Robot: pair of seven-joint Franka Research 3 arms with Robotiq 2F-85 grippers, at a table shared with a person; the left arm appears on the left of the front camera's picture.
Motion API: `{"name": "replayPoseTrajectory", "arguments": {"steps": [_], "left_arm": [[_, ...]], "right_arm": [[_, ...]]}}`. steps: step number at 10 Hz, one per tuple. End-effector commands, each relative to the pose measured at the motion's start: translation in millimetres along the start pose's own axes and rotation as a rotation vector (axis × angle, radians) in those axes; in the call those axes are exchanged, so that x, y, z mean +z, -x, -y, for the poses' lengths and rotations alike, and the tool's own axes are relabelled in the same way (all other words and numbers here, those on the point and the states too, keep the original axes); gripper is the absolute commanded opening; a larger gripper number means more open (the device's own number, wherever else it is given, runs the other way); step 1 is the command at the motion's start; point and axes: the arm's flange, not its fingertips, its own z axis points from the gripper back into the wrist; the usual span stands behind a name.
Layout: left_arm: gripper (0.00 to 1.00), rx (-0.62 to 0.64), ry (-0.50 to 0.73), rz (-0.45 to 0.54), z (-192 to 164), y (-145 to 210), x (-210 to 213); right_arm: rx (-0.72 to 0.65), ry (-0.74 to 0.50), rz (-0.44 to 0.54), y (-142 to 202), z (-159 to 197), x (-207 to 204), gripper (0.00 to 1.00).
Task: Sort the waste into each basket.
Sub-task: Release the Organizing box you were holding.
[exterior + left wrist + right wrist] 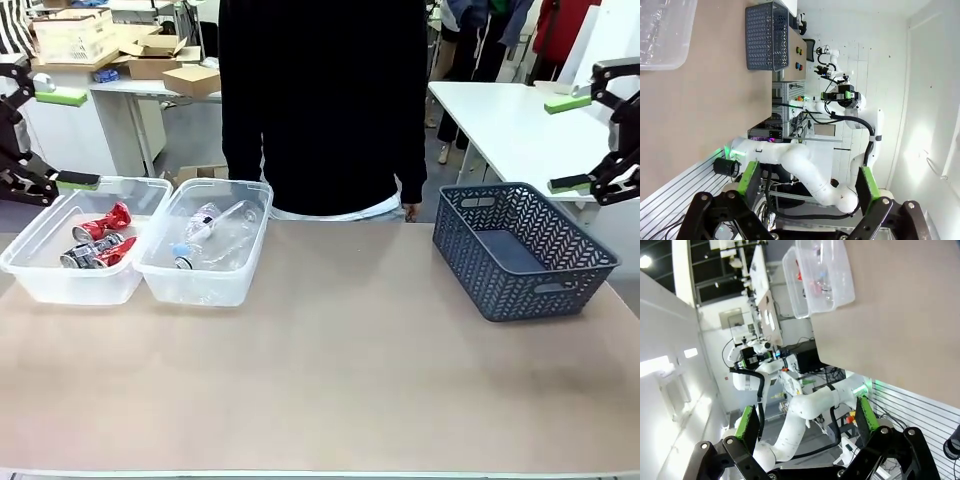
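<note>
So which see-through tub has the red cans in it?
The clear tub at the table's left end holds the red cans; its neighbour holds clear bottles.

White arms, black tools, green pads

Bright, even indoor light – soft shadows, wall glare and edge warping in both wrist views
</note>
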Motion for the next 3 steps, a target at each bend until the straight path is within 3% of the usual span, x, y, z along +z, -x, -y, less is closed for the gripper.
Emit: {"name": "replayPoseTrajectory", "arguments": {"steps": [1,3], "left_arm": [[1.00,-0.002,0.029,0.001,-1.0,7.1,-4.4],[1.00,-0.002,0.029,0.001,-1.0,7.1,-4.4]], "right_arm": [[-0.007,0.002,-0.005,-1.2,-2.5,4.0,1.00],[-0.007,0.002,-0.005,-1.2,-2.5,4.0,1.00]]}}
